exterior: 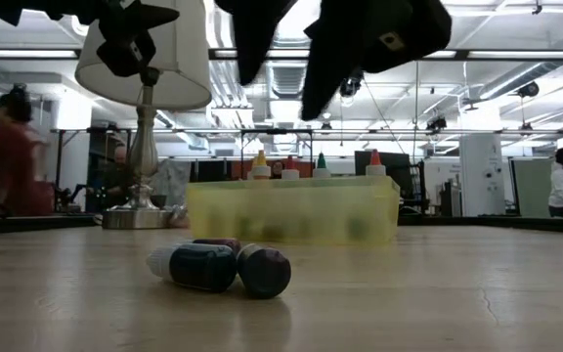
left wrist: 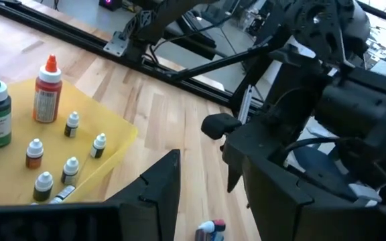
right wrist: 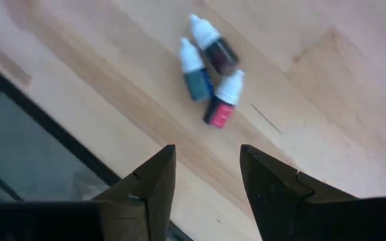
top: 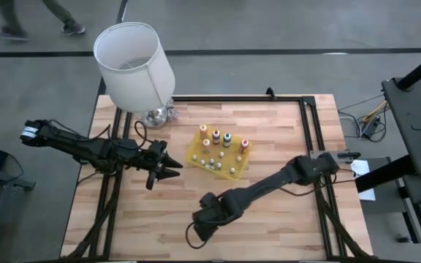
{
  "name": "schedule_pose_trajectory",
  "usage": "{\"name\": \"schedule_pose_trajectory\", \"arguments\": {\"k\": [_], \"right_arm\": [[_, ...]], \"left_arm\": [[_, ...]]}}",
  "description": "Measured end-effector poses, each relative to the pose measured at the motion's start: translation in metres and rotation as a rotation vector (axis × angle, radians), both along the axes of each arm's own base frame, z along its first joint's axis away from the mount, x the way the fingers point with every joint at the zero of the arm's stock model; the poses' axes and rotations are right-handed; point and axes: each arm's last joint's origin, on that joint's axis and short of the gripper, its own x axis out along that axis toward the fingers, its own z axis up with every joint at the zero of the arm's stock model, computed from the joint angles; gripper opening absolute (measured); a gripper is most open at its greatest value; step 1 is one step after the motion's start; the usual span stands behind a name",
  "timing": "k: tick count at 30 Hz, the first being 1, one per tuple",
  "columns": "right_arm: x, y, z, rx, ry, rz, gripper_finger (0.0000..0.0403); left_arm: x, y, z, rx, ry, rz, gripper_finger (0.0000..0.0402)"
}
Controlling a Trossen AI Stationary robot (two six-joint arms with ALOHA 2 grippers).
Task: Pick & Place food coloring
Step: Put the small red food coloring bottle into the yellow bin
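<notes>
Hovering over the near part of the counter [top: 269,219]: right gripper [right wrist: 206,175], jaws standing apart and empty, just above three small vials [right wrist: 210,70] lying touching one another on the wood. Waiting beside the yellow tray [top: 196,150]: left gripper [top: 172,166], fingers parted, holding nothing. Standing upright in that tray: taller squeeze bottles [top: 216,136] and more tiny vials.

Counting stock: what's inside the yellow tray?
The yellow tray holds five tall bottles and several tiny vials. From table level its cloudy wall blurs them.
</notes>
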Motion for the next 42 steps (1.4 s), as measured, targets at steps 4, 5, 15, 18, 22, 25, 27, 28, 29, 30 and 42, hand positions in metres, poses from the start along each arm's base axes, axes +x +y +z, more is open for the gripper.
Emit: {"name": "schedule_pose_trajectory", "arguments": {"k": [4, 5, 15, 18, 22, 25, 27, 28, 29, 30, 42], "right_arm": [[0.004, 0.000, -0.003, -0.016, 0.063, -0.019, 0.0149], [0.006, 0.000, -0.005, -0.020, 0.071, -0.020, 0.0148], [0.012, 0.004, -0.021, -0.006, 0.096, -0.017, 0.0154], [0.012, 0.004, -0.025, -0.009, 0.104, -0.010, 0.0168], [0.012, 0.004, -0.027, -0.011, 0.113, -0.022, 0.0191], [0.011, 0.003, -0.034, -0.017, 0.131, -0.031, 0.0206], [0.010, 0.003, -0.039, -0.022, 0.142, -0.030, 0.0213], [0.010, 0.003, -0.042, -0.023, 0.142, -0.030, 0.0216], [0.010, 0.003, -0.045, -0.021, 0.141, -0.030, 0.0218], [0.010, 0.003, -0.048, -0.019, 0.139, -0.030, 0.0219], [0.012, 0.002, -0.063, -0.007, 0.134, -0.090, 0.0221]], "left_arm": [[0.000, 0.000, 0.000, 0.004, -0.003, -0.001, 0.0133], [0.000, 0.000, 0.000, 0.004, -0.003, -0.001, 0.0133], [0.000, 0.000, 0.001, 0.022, -0.008, -0.004, 0.0133], [0.000, 0.000, 0.001, 0.022, -0.008, -0.004, 0.0133], [0.000, 0.000, 0.001, 0.026, -0.009, -0.004, 0.0133], [0.000, 0.000, 0.001, 0.027, -0.008, -0.005, 0.0133], [0.000, 0.000, 0.001, 0.027, -0.008, -0.005, 0.0133], [0.000, 0.000, 0.001, 0.027, -0.008, -0.005, 0.0133], [0.000, 0.000, 0.001, 0.027, -0.008, -0.005, 0.0133], [0.000, 0.000, 0.001, 0.027, -0.008, -0.005, 0.0133], [0.000, 0.000, 0.001, 0.026, -0.008, -0.004, 0.0133]]}}
